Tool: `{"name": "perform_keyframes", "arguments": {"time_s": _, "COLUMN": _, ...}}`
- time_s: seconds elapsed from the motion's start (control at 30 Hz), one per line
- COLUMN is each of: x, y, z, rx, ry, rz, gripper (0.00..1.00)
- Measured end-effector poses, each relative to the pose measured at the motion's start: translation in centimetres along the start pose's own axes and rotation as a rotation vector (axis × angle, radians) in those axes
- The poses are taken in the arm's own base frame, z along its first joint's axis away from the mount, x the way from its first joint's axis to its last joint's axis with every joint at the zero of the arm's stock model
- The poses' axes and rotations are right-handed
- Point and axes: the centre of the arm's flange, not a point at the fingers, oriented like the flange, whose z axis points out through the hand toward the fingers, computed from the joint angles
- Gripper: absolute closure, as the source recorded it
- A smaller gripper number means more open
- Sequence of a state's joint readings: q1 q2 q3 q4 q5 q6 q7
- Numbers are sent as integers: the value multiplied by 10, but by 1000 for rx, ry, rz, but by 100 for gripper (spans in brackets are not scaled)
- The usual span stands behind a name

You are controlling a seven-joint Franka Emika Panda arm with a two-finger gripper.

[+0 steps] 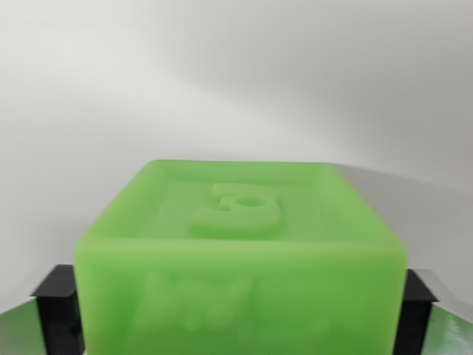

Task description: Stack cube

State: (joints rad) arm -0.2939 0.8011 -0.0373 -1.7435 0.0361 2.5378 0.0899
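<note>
Though my wrist view shows little else, here is how things stand.

Cube: the green cube (240, 255) fills the near middle of the view, its top face carrying a raised figure and its near face blurred raised marks.

Fingers: one black finger (58, 303) sits against the cube's left side and another against its right side.

Jaws: closed in on the green cube, one pad on each flank, so I judge I have hold of it; my gripper (236, 310) is spread only as wide as the cube.

Surroundings: beyond the cube lies a plain pale surface (236, 81); green reflections show low at both corners.

Second cube: none in view, so I cannot tell where the stacking base is.

Step in hand: I judge I am carrying the cube, though whether it is lifted I cannot tell.

Next move: bring it squarely over the base cube, lower level, then release.
</note>
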Motion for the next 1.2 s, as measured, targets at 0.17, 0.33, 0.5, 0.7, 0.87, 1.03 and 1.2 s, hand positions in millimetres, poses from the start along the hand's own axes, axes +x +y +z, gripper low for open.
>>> {"name": "perform_keyframes", "arguments": {"time_s": 0.17, "x": 0, "y": 0, "z": 0, "rx": 0, "ry": 0, "rz": 0, "gripper": 100}}
{"name": "perform_keyframes", "arguments": {"time_s": 0.33, "x": 0, "y": 0, "z": 0, "rx": 0, "ry": 0, "rz": 0, "gripper": 100}}
{"name": "perform_keyframes", "arguments": {"time_s": 0.5, "x": 0, "y": 0, "z": 0, "rx": 0, "ry": 0, "rz": 0, "gripper": 100}}
{"name": "perform_keyframes", "arguments": {"time_s": 0.7, "x": 0, "y": 0, "z": 0, "rx": 0, "ry": 0, "rz": 0, "gripper": 100}}
{"name": "perform_keyframes", "arguments": {"time_s": 0.87, "x": 0, "y": 0, "z": 0, "rx": 0, "ry": 0, "rz": 0, "gripper": 100}}
{"name": "perform_keyframes", "arguments": {"time_s": 1.03, "x": 0, "y": 0, "z": -2, "rx": 0, "ry": 1, "rz": 0, "gripper": 100}}
{"name": "perform_keyframes", "arguments": {"time_s": 1.2, "x": 1, "y": 0, "z": -10, "rx": 1, "ry": 4, "rz": 0, "gripper": 100}}
